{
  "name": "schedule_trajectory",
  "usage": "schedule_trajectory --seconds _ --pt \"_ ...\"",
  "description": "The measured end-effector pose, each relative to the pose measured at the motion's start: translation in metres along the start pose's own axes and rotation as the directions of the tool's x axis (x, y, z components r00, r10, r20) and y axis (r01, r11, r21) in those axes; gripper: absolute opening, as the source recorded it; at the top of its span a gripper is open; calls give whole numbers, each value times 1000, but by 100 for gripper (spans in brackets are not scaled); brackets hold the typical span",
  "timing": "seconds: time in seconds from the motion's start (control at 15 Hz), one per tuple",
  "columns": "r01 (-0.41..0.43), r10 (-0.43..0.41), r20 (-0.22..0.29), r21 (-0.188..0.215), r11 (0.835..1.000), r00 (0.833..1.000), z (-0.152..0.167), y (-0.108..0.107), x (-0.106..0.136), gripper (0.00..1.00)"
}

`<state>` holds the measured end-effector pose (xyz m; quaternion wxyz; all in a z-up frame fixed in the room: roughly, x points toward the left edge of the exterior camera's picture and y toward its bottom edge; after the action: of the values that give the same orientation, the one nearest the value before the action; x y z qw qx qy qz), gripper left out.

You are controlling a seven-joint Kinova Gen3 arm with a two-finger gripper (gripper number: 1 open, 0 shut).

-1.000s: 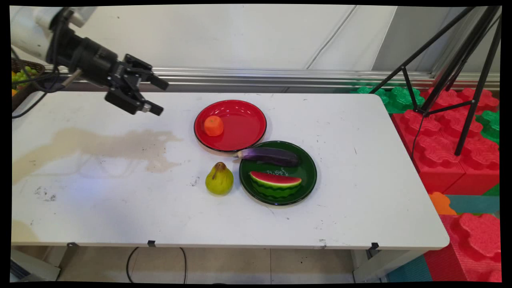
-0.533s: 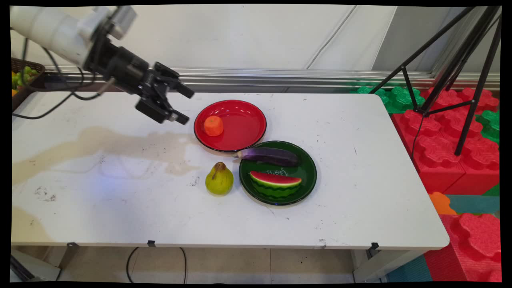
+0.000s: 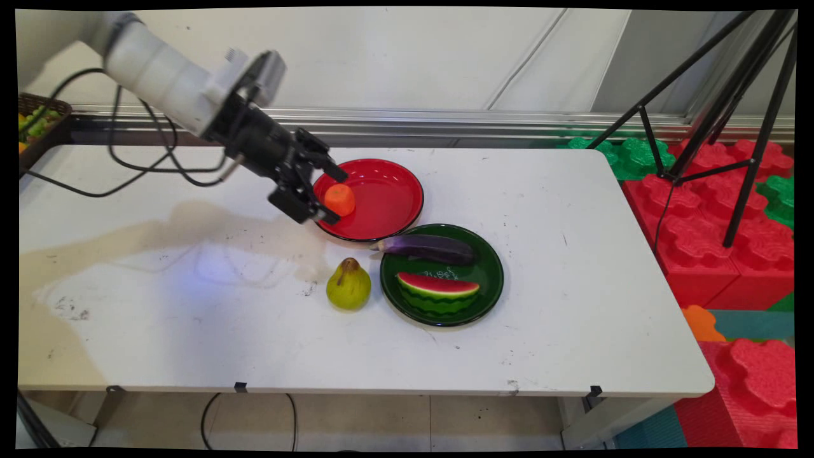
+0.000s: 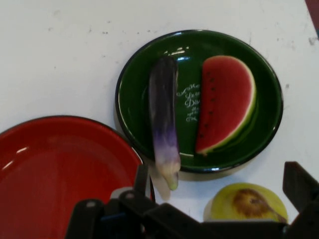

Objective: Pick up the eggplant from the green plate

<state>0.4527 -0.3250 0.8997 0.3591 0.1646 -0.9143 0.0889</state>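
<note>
My black gripper (image 3: 334, 196) hangs open over the left rim of the red plate (image 3: 388, 197). In the main view the small orange (image 3: 341, 201) on that plate shows between the two fingers; the hand view does not show it. In front of the red plate stands a green plate (image 3: 489, 280) holding a purple eggplant (image 3: 432, 248) and a watermelon slice (image 3: 437, 289). A yellow-green pear (image 3: 348, 286) stands on the table just left of it. Ahead of the gripper (image 4: 219, 191), the hand view shows the eggplant (image 4: 163, 119), watermelon (image 4: 224, 102), pear (image 4: 246, 201) and red plate (image 4: 60, 169).
The white table (image 3: 572, 318) is stained at its left half. A basket of fruit (image 3: 38, 121) sits at the far left edge. Right of the table stand a black tripod (image 3: 731, 127) and red and green foam blocks (image 3: 699, 222).
The arm has swung right and downward from the table's far left corner to the red plate's left rim. The gripper stayed open. Nothing on the table has moved.
</note>
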Motion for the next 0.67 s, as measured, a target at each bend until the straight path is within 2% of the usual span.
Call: schedule_trajectory --seconds 0.67 --pt "-46 48 84 -27 999 995 89 -18 14 100"
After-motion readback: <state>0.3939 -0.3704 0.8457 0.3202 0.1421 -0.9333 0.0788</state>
